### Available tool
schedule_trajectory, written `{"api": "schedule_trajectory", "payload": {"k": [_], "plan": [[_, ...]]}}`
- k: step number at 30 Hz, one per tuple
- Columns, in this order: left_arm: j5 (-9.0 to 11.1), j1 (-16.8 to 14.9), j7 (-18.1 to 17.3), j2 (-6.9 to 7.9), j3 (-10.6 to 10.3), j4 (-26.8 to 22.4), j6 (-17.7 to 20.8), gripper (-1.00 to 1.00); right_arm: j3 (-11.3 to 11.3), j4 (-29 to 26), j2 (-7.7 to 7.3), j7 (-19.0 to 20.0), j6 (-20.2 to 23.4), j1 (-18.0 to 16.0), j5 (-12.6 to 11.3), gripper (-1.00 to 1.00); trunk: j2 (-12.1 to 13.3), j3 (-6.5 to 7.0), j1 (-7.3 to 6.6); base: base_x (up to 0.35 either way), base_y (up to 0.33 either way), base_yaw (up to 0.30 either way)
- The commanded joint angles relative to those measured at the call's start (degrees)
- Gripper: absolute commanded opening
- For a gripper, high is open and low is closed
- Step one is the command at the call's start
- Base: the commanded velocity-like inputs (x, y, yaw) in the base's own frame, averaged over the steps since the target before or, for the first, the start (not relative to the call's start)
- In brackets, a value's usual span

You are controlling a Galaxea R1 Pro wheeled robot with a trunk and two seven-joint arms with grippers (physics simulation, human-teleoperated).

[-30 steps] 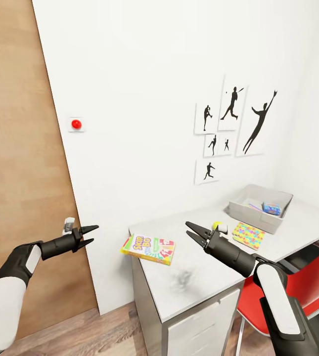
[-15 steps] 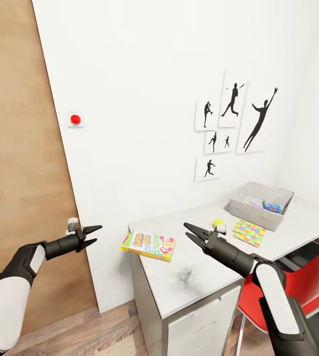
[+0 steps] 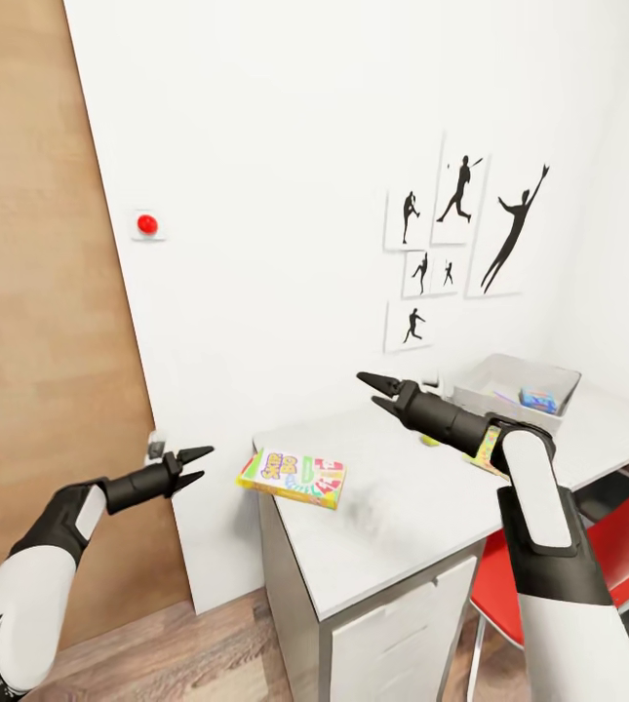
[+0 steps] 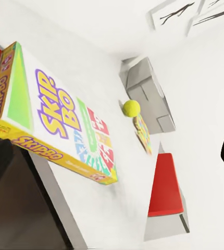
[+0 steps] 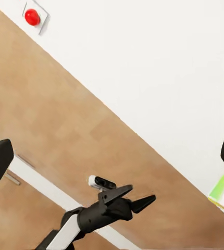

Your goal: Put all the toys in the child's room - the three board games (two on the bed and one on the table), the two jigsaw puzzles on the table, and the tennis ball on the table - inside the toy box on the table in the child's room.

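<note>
One board game (image 3: 293, 477), a flat rectangular box printed in yellow, green and blue with a red patch, lies at the middle of the head view on the far-left corner of the white table (image 3: 392, 526), its left end sticking out past the table edge. In the left wrist view the same box (image 4: 60, 125) shows large, with the tennis ball (image 4: 131, 108) beyond it on the tabletop. A jigsaw puzzle (image 4: 142, 134) lies just beside the ball, between it and the red chair (image 4: 165, 185). In the head view the ball (image 3: 430, 440) and the puzzle (image 3: 487, 448) are mostly hidden behind the right arm, at right of centre. The toy box (image 3: 480, 395), a light grey tray with sloping sides, sits at the middle right of the head view near the wall, with something blue and colourful inside it.

The right pincer (image 3: 373, 390) hangs above the table at centre, its two fingers slightly apart and empty, well apart from the board game. The left pincer (image 3: 195, 466) hovers at lower left, off the table's end and in front of the wooden door (image 3: 31, 322); its fingers are also slightly apart with nothing between them. The right wrist view shows it (image 5: 138, 202) against the door.

A red button (image 3: 147, 224) sits on the white wall at upper left, and black silhouette pictures (image 3: 460, 239) hang at upper right.
</note>
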Motion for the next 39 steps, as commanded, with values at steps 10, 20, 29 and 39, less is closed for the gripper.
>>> {"api": "schedule_trajectory", "payload": {"k": [10, 20, 29, 39], "plan": [[0.24, -0.06, -0.93, 0.49, 0.51, 1.91, 1.05, 1.00, 0.32, 4.02, 0.30, -10.26, 0.49, -6.27, -2.94, 1.00, -4.07, -1.87, 2.20, 0.000, 0.000, 0.000], [0.24, -0.06, -0.79, 0.46, 0.54, 2.15, 1.45, 1.00, 0.80, 5.87, 0.49, -17.59, 0.41, -7.73, -3.21, 1.00, -8.08, -3.66, 4.40, 0.000, 0.000, 0.000], [0.25, -0.06, -0.13, 0.07, 0.63, 3.66, 1.12, 1.00, 1.91, 5.17, -0.27, -19.21, 0.98, -7.23, -3.73, 1.00, -11.69, -5.28, 6.37, 0.000, 0.000, 0.000], [0.28, -0.06, -0.64, 0.17, 0.66, 3.76, 1.17, 1.00, 2.36, 1.20, -0.68, -19.27, 0.98, -5.85, -7.57, 1.00, -15.70, -7.07, 8.57, 0.000, 0.000, 0.000]]}}
